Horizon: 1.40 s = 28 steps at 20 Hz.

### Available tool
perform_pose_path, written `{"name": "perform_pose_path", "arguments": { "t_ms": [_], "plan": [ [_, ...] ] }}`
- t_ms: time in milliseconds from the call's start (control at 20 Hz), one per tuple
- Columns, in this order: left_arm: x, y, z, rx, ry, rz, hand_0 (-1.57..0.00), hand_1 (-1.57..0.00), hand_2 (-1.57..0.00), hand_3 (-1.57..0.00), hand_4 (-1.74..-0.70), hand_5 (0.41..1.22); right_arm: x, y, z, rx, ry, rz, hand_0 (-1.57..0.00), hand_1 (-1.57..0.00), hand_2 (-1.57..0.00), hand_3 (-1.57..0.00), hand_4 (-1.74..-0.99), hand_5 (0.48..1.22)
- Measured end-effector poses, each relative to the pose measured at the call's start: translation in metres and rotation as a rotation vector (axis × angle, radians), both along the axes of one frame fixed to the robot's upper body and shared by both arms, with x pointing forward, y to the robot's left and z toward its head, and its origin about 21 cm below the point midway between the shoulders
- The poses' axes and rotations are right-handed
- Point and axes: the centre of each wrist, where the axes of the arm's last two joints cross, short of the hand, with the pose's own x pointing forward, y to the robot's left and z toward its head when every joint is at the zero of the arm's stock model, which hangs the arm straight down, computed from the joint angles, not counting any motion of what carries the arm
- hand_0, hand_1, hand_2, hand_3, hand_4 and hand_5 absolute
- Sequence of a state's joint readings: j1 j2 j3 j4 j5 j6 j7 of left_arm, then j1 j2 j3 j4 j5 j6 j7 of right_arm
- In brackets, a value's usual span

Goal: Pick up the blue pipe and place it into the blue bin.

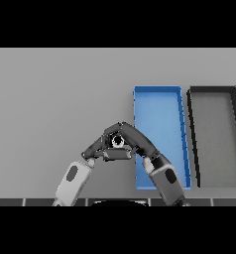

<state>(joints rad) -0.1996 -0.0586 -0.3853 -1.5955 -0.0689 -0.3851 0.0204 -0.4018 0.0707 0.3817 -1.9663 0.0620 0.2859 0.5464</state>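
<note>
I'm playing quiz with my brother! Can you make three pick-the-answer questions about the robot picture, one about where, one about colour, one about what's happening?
1. Where is the blue bin?
A) left of the dark bin
B) right of it
C) on top of it

2. What colour is the table?
A) red
B) grey
C) green

3. What are the two hands doing?
A) lying far apart
B) meeting left of the blue bin
C) reaching into the dark bin

Answers: 1 A, the bins sit side by side; 2 B, plain grey; 3 B, left hand and right hand come together.
</note>
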Motion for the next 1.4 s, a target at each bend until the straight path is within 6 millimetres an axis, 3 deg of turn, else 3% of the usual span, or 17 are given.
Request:
{"name": "perform_pose_path", "arguments": {
  "t_ms": [200,450,500,550,700,850,1050,1250,1400],
  "plan": [
    [0.000,0.004,-0.003,-0.009,0.001,-0.001,-1.57,-1.57,-1.57,-1.43,-1.73,1.221,-0.001,0.005,-0.004,-0.004,-0.037,0.014,-1.51,-1.51,-1.51,-1.46,-1.710,1.125],
    [0.004,0.004,0.001,-0.005,-0.035,0.020,-1.57,-1.57,-1.57,-1.45,-1.72,1.221,-0.004,0.008,-0.005,0.043,-0.038,-0.021,-1.55,-1.55,-1.55,-1.54,-1.731,1.190],
    [0.001,0.006,0.000,0.007,-0.061,0.038,-1.46,-1.34,-1.29,-1.17,-1.60,1.221,-0.005,0.008,-0.006,0.044,-0.048,-0.017,-1.56,-1.56,-1.56,-1.54,-1.733,1.196],
    [0.002,0.008,0.002,0.024,-0.084,0.049,-1.17,-1.07,-1.03,-0.93,-1.47,1.221,-0.005,0.007,-0.005,0.047,-0.060,-0.026,-1.56,-1.56,-1.56,-1.55,-1.734,1.201],
    [0.000,0.013,-0.003,0.053,-0.098,-0.033,-0.60,-0.55,-0.53,-0.48,-1.21,1.221,-0.006,0.010,-0.003,0.028,-0.042,-0.040,-1.56,-1.56,-1.56,-1.56,-1.738,1.211],
    [0.001,0.015,-0.001,0.100,-0.092,-0.040,-0.31,-0.28,-0.27,-0.24,-1.05,0.938,-0.009,0.014,-0.001,0.021,-0.041,-0.051,-1.57,-1.57,-1.57,-1.56,-1.739,1.216],
    [0.001,0.015,-0.001,0.135,-0.030,0.000,-0.12,-0.11,-0.11,-0.10,-0.97,0.647,-0.007,0.014,-0.003,0.008,-0.047,-0.072,-1.57,-1.57,-1.57,-1.57,-1.740,1.219],
    [0.000,0.016,-0.005,0.160,0.001,0.027,-0.05,-0.05,-0.04,-0.04,-0.95,0.513,-0.007,0.017,-0.002,0.042,-0.021,-0.059,-1.57,-1.57,-1.57,-1.57,-1.741,1.220],
    [0.004,0.011,-0.007,0.173,-0.004,0.026,-0.03,-0.02,-0.02,-0.02,-0.92,0.482,-0.006,0.014,0.003,0.124,0.009,-0.028,-1.57,-1.57,-1.57,-1.57,-1.741,1.221]
  ]
}}
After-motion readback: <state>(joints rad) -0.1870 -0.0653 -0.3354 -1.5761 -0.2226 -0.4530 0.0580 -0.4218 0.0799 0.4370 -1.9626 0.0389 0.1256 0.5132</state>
